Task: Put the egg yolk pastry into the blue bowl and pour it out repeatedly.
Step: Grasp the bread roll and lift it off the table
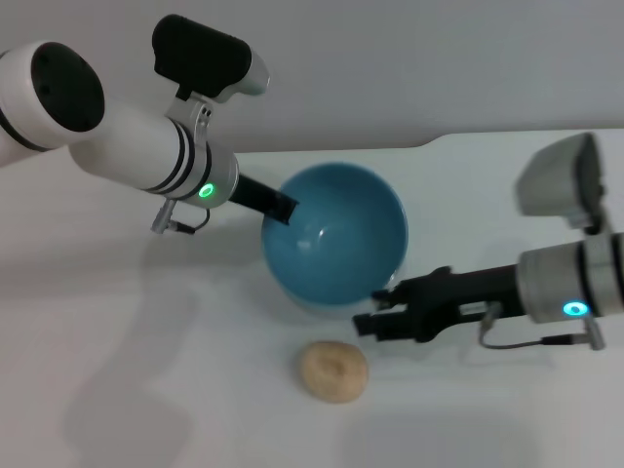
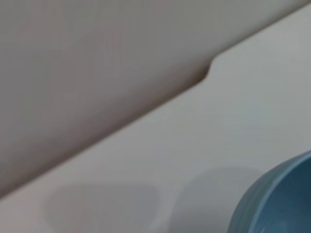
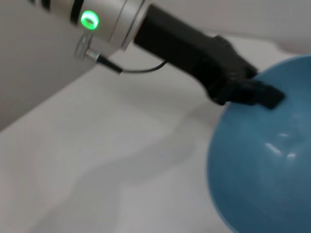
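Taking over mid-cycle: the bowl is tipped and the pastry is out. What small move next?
Probably level the blue bowl: the left end effector grips its rim, tilted and empty, and the egg yolk pastry lies on the table beside the right end effector.

The blue bowl (image 2: 279, 199) is running off the lower right corner of the left wrist view, and the right wrist view is cropping it (image 3: 265, 160) too (right and bottom edges). The left gripper (image 1: 283, 208) is showing a fingertip inside the rim.

Bare lab-style setup: plain white table (image 1: 117, 390), blank grey wall (image 1: 409, 68)
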Tool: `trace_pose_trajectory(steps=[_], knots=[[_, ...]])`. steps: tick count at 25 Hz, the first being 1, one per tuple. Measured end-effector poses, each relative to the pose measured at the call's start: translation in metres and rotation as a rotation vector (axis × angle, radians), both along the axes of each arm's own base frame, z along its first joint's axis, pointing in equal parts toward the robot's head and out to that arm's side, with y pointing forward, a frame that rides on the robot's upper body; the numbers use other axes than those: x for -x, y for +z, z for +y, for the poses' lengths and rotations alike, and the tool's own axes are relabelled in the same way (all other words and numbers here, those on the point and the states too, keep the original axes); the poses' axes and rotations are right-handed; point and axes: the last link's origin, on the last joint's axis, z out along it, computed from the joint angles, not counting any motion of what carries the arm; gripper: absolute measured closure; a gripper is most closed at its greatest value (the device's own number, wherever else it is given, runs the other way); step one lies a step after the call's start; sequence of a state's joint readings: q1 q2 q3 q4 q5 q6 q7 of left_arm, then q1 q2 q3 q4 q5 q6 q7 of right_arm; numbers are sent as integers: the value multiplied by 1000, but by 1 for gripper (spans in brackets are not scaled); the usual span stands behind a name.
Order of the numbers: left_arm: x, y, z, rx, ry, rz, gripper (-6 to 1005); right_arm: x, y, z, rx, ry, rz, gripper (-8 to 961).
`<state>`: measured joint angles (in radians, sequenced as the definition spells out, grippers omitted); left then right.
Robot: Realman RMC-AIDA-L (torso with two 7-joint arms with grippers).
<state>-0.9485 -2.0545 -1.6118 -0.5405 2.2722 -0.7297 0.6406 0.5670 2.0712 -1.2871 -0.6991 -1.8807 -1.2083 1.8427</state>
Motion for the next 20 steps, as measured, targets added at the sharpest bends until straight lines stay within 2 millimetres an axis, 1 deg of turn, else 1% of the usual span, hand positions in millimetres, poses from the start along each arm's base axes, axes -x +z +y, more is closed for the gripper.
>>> trace_pose_trajectory(steps=[4,8,12,17,18,20], knots=[[-1,2,-8,44,40,-13,996,16,-17,-3,61,55,-60,484],[2,2,-14,74,79,2,995,25,-32,-6,91,84,-112,484],[0,3,-14,66,82,9,995,27,-42,-8,100,86,-157,484],[-8,12,-8,-19,50,-46,993,24,-46,-11,102,80,-172,490],[-11,16,-4,-59,37,-68,993,24,-46,-11,103,80,-173,491],[-12,18,-3,-68,35,-72,992,23,-46,-11,104,79,-174,493]])
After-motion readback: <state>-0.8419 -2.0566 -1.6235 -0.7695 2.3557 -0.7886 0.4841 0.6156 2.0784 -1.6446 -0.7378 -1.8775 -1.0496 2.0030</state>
